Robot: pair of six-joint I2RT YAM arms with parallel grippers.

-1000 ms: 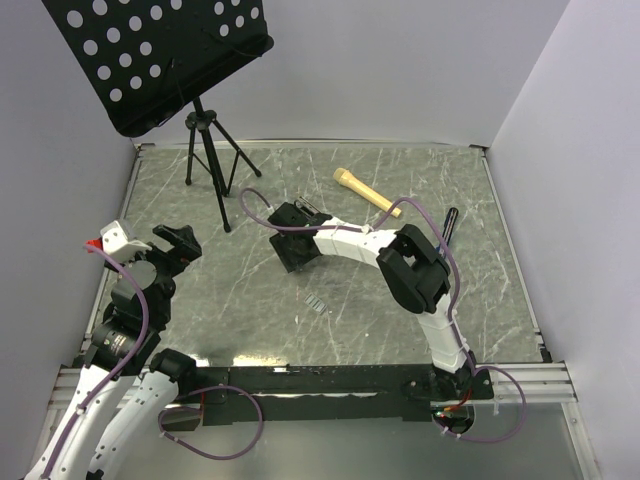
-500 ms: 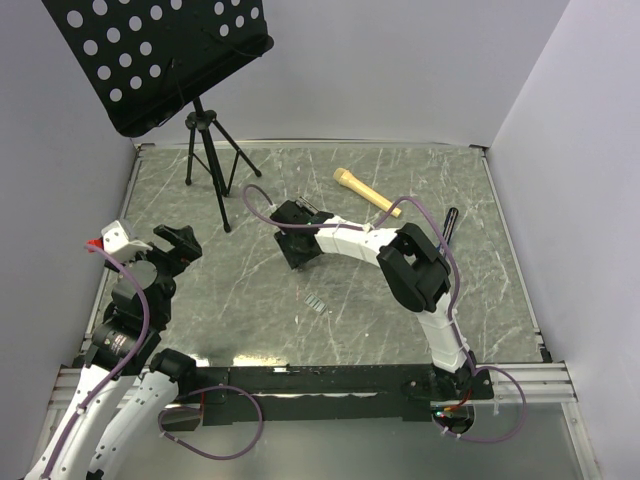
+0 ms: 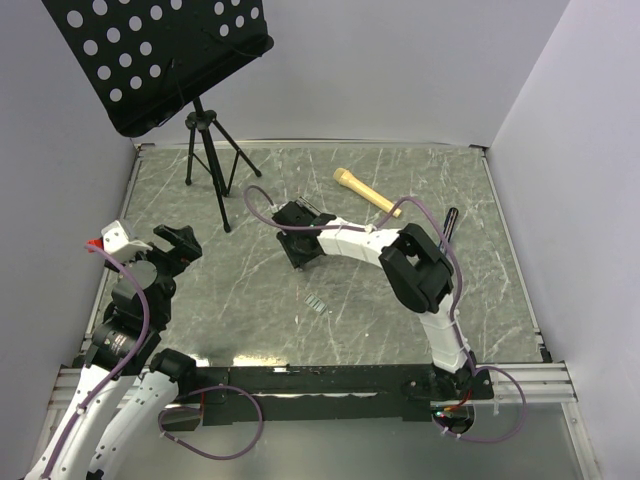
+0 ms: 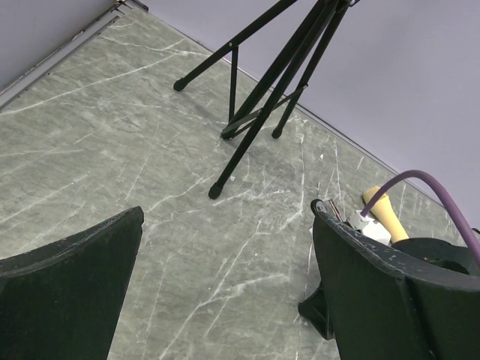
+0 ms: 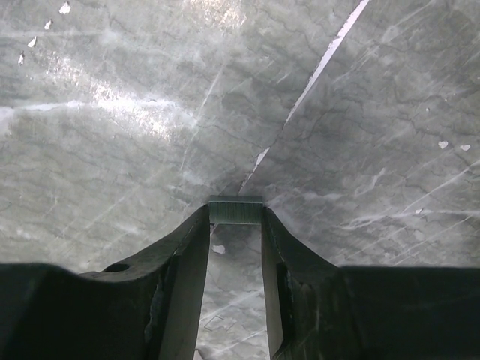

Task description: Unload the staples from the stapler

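My right gripper is shut on a short silvery-grey strip of staples, pinched between its fingertips just above the marble table. In the top view this gripper is at the table's middle. The black stapler shows only as a dark and silvery bit just behind it, mostly hidden. A second small grey strip of staples lies on the table nearer the front. My left gripper is open and empty, raised over the left side of the table.
A black music stand on a tripod stands at the back left. A wooden-handled tool lies at the back centre, and a thin black pen at the right. Raised rails edge the table.
My right gripper has just closed on the strip. The left arm has not moved.
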